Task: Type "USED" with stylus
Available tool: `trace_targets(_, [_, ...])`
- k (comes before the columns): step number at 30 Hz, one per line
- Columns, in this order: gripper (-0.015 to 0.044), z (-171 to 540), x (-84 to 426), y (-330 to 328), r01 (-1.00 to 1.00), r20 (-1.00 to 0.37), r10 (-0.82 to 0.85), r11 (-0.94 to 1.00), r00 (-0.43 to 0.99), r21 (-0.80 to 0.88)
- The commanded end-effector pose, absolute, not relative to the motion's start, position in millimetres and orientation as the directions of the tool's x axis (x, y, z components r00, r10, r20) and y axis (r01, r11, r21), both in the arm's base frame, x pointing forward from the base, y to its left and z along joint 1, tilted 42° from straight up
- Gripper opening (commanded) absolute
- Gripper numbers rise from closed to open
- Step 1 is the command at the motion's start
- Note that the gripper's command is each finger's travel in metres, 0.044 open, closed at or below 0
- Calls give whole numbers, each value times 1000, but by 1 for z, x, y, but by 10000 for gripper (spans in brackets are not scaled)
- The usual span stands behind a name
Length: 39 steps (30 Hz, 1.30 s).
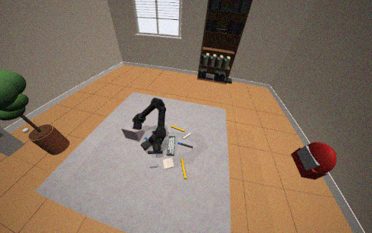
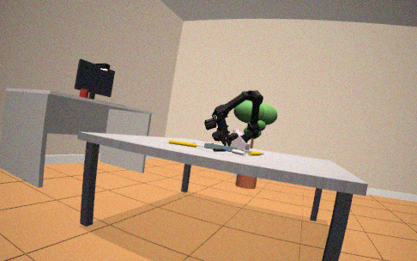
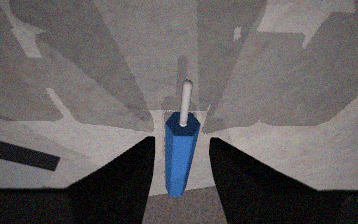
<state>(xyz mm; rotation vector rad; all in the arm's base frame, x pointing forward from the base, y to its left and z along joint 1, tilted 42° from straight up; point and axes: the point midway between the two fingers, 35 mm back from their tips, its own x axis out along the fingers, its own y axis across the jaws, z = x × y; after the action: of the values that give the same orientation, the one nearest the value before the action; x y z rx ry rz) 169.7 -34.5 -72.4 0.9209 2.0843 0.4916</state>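
Blue and six-sided, the stylus (image 1: 146,139) (image 3: 179,160) lies on the desk (image 1: 207,191) (image 2: 300,166), its pale tip pointing away from us in the wrist view. We see the gripper (image 1: 150,143) (image 2: 227,144) (image 3: 182,144) partly open around it, with a gap on either side and nothing gripped. Beside the arm (image 1: 161,115) (image 2: 255,109), we find the keyboard (image 1: 171,146) (image 2: 213,146), well apart from the stylus. Near its other side, we make out a dark pen with a blue end (image 1: 186,145) (image 2: 220,149) and a white stick (image 1: 187,136) (image 2: 238,152).
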Motion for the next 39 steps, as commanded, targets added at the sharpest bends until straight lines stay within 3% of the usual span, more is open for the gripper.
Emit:
trace_targets(1, [150, -75, 169, -31, 451, -502, 753, 657, -426, 604])
trace_targets(7, [150, -76, 169, -30, 451, -502, 753, 657, -426, 604])
trace_targets(12, [19, -75, 169, -32, 444, -505, 750, 661, -427, 605])
trace_targets(15, [0, -74, 169, -33, 444, -505, 750, 661, -427, 605])
trace_targets(30, [0, -38, 168, -65, 447, -504, 751, 660, -427, 604])
trace_targets(39, [0, -45, 168, -65, 652, -530, 782, 593, -328, 472])
